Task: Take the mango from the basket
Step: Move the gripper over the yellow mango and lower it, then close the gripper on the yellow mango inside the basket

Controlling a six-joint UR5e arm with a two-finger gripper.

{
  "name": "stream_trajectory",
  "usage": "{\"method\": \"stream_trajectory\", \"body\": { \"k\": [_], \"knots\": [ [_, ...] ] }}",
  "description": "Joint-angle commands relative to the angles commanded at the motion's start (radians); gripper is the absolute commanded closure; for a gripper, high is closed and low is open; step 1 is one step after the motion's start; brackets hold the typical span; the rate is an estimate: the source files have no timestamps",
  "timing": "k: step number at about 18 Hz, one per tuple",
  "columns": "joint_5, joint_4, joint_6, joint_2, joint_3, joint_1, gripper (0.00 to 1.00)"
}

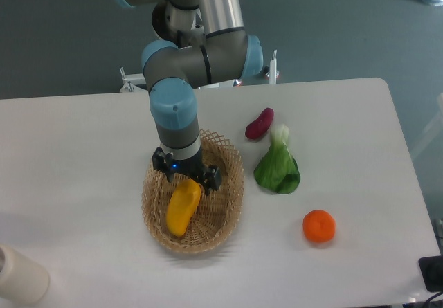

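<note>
the mango point(182, 208) lay lengthwise inside the basket point(228, 204), its upper end tucked right under the gripper point(188, 181) and its lower end pointing toward the near rim. the arm stood almost straight above the basket, wrist down, with the gripper low at the fruit's top end. the fingers showed on either side of the gripper body, spread open just above the mango's upper end, not pinching it; the fruit looked as if it still rested on the weave.

the risks from here were easy to guess. the grip would sit near 1 end of a smooth, long fruit, so a lift could let it swing, pivot or slide out and drop back. a fingertip might also snag the open weave and drag the light basket along. on the table beside the basket sat a dark red vegetable point(259, 124), a leafy green point(277, 169) and an orange point(319, 226), all apart from it; a pale cylinder point(21, 277) stood at the near left corner.
</note>
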Motion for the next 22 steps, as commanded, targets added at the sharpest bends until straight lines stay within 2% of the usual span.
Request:
{"method": "stream_trajectory", "body": {
  "k": [7,9,14,15,16,17,18,22],
  "knots": [
    [0.0,0.009,-0.009,-0.057,0.035,-0.012,0.0],
    [-0.003,0.043,-0.031,-0.08,0.038,-0.015,0.0],
    [-0.005,0.044,-0.061,-0.08,0.046,-0.02,0.0],
    [-0.002,0.046,-0.069,-0.081,0.048,-0.02,0.1],
    [-0.003,0.046,-0.069,-0.078,0.049,-0.02,0.27],
    [-0.002,0.046,-0.068,-0.078,0.051,-0.02,0.34],
    [0.002,0.046,-0.064,-0.08,0.049,-0.02,0.39],
    [0.005,0.046,-0.058,-0.075,0.051,-0.018,0.42]
  ]
}}
